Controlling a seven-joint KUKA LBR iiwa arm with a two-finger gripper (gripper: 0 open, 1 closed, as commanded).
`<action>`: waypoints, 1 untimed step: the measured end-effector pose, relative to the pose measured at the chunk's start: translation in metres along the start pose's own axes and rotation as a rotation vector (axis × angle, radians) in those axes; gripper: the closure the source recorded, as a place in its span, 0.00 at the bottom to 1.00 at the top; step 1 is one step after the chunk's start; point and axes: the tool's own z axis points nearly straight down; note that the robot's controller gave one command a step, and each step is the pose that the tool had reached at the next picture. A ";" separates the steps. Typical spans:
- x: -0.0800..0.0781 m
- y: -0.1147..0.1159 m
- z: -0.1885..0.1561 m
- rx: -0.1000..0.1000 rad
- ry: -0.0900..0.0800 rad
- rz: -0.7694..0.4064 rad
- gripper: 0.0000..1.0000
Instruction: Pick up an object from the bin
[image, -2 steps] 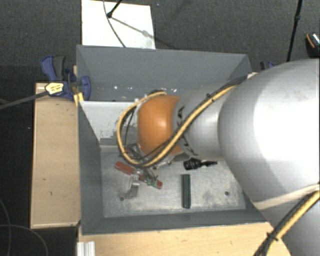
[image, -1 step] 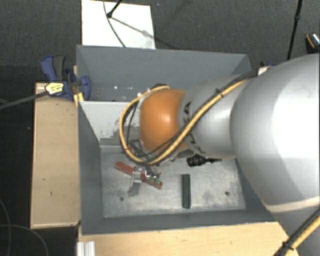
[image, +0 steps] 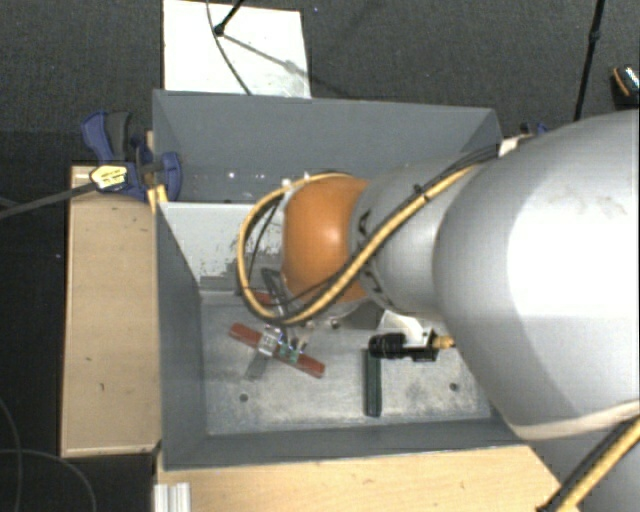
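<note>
My gripper (image: 279, 343) comes down from under the arm's wrist onto the left part of the bin floor. It sits right at the middle of a red, flat, elongated thing (image: 310, 365) that lies slanted from upper left to lower right. A small grey metal piece (image: 258, 365) sticks out just below the red thing's middle. Whether the gripper has hold of the red thing is hidden by the wrist above it.
A dark, slim stick-like thing (image: 372, 385) lies upright in the picture on the floor to the right. Above it lie a black and yellow thing (image: 402, 346) and a white thing (image: 402, 324). The arm covers the bin's right and back.
</note>
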 end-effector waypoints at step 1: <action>0.014 -0.012 0.031 0.007 0.007 0.140 0.00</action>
